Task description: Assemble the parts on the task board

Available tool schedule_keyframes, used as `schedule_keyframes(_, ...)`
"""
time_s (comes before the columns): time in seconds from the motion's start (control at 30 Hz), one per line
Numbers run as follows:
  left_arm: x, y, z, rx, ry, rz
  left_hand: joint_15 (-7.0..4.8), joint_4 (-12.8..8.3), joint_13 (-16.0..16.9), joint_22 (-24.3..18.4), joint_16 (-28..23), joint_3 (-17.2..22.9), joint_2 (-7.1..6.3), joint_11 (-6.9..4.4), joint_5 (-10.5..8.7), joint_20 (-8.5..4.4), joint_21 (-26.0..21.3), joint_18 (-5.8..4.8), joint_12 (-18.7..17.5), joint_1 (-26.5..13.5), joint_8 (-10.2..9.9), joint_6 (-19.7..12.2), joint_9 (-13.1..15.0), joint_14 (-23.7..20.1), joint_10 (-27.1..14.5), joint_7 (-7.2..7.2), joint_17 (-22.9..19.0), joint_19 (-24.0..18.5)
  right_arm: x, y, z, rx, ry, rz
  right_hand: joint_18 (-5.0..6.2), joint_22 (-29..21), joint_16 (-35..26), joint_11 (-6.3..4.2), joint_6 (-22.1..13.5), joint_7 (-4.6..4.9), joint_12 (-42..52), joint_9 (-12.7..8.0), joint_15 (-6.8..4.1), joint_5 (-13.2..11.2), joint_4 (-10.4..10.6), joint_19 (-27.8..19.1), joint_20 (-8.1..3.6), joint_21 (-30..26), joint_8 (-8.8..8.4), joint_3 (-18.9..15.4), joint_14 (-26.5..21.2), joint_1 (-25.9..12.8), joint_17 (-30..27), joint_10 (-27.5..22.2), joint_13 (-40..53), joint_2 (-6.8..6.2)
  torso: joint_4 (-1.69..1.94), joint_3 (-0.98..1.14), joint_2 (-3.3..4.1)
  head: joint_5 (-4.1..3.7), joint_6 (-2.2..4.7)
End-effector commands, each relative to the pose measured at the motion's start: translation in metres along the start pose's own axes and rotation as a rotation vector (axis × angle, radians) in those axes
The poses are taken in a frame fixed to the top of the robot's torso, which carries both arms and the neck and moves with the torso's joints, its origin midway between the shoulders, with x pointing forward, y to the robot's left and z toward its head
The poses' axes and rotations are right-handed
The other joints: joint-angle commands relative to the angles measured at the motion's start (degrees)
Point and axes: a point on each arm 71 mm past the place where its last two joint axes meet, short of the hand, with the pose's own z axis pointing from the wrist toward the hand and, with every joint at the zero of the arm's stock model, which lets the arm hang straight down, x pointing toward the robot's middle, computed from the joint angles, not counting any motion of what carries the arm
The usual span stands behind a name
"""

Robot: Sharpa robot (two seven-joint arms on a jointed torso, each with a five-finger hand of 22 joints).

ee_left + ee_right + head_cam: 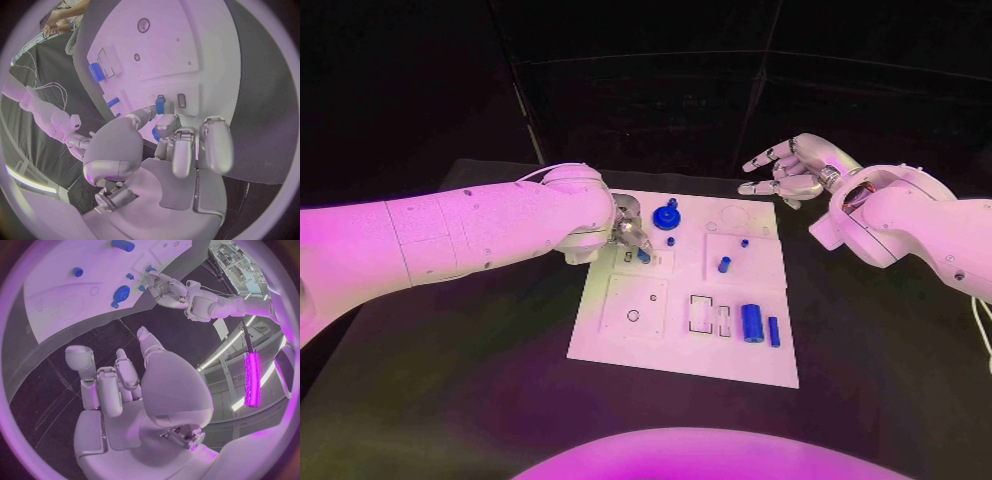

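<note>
Head view. The task board (678, 330) lies between the two arms. The left hand (626, 232) is down on the board's far corner nearest its own arm, fingertips at a small blue part (643, 256) standing in a recess. Just beyond that hand sits a round blue knobbed part (666, 216), seated on the board. A small blue peg (671, 241) and a short blue cylinder (724, 265) are further along the board, away from the hand. Well away from it, toward the robot, a large blue cylinder (751, 322) and a slim blue bar (773, 331) lie loose beside two outlined slots. The right hand (790, 170) hangs off the board's far corner, fingers apart and loosely curved, holding nothing.

Left wrist view. The left hand's fingertips (164, 120) close around the small blue part (160, 105), which stands upright at a slot in the board (187, 45). The thumb and one finger appear to pinch it; the remaining fingers are curled clear. Whether it is fully seated cannot be told.

Right wrist view. The right hand (119, 385) is empty, fingers apart, above bare table short of the board (62, 290).

Assessment: early to middle stage. One part is being inserted, the knobbed part looks placed, and at least the two loose pieces nearest the robot remain to be fitted.
</note>
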Motion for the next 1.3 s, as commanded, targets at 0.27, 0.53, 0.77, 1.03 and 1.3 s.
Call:
schedule_keyframes(0.27,0.0024,-0.0006,0.0001,-0.008,0.026,0.022,-0.41,-7.08,-0.10,0.04,0.18,7.45,0.12,-0.19,0.22,-0.40,0.28,-0.87,-0.18,0.71,0.34,0.00,0.04,6.16,0.00,-0.26,15.09,1.11,0.0003,0.0023,0.0010,-0.013,0.007,-0.003,1.11,-0.03,-0.28,0.15,0.39,0.09,-0.27,-0.09,-0.44,0.40,0.12,-0.27,0.00,-0.30,0.30,-0.34,3.93,-0.12,6.48,-0.34,0.01,0.13,-0.01,0.02,0.00,-0.04,-0.15)
schedule_keyframes(0.53,0.0038,-0.0022,0.0005,-0.004,0.039,0.028,-0.41,-7.08,-0.23,0.03,0.18,7.46,0.09,-0.19,0.28,-0.40,0.28,-0.87,-0.28,0.72,0.37,0.01,0.06,6.16,-0.04,-0.27,15.09,1.11,0.0006,0.0025,0.0010,-0.013,0.009,-0.002,1.11,-0.03,-0.28,0.15,0.39,0.09,-0.27,-0.09,-0.44,0.40,0.12,-0.27,0.00,-0.30,0.30,-0.34,3.93,-0.12,6.48,-0.34,0.01,0.13,0.00,0.03,-0.02,-0.09,-0.28)
schedule_keyframes(0.77,0.0045,-0.0029,0.0014,-0.008,0.052,0.036,-0.42,-7.07,-0.27,0.07,0.18,7.46,0.07,-0.20,0.33,-0.41,0.30,-0.87,-0.31,0.72,0.39,0.01,0.07,6.16,-0.04,-0.27,15.09,1.12,0.0006,0.0024,0.0011,-0.013,0.009,-0.002,1.11,-0.03,-0.28,0.15,0.39,0.09,-0.27,-0.09,-0.44,0.40,0.12,-0.27,0.00,-0.30,0.30,-0.34,3.93,-0.12,6.48,-0.34,0.01,0.13,0.03,0.01,-0.01,-0.30,-0.38)
schedule_keyframes(1.03,0.0038,-0.0046,0.0049,-0.014,0.070,0.040,-0.40,-6.56,-0.19,0.04,0.18,6.93,-0.14,-0.17,0.36,-0.41,0.26,-0.87,-0.23,0.28,0.49,0.02,0.17,6.16,0.16,-0.28,15.09,1.09,0.0015,0.0029,0.0017,-0.012,0.013,-0.002,1.11,-0.05,-0.31,0.14,0.40,0.08,-0.25,-0.09,-0.45,0.48,0.20,-0.27,-0.01,-0.33,0.33,-0.42,3.92,-0.13,6.44,-0.32,0.01,0.14,-0.04,0.02,-0.01,-0.09,-0.47)
schedule_keyframes(1.3,0.0040,-0.0075,0.0075,-0.016,0.087,0.050,-0.48,-5.40,-0.55,0.23,0.18,5.16,-0.46,-0.30,0.23,-0.45,0.34,-0.89,-0.43,-0.52,0.58,0.15,0.27,6.16,0.25,-0.50,15.09,1.10,0.0018,0.0031,0.0019,-0.011,0.014,-0.002,1.11,-0.05,-0.31,0.14,0.40,0.08,-0.25,-0.09,-0.45,0.48,0.20,-0.27,-0.01,-0.33,0.33,-0.42,3.92,-0.13,6.44,-0.32,0.01,0.14,-0.03,0.03,-0.01,-0.10,-0.56)
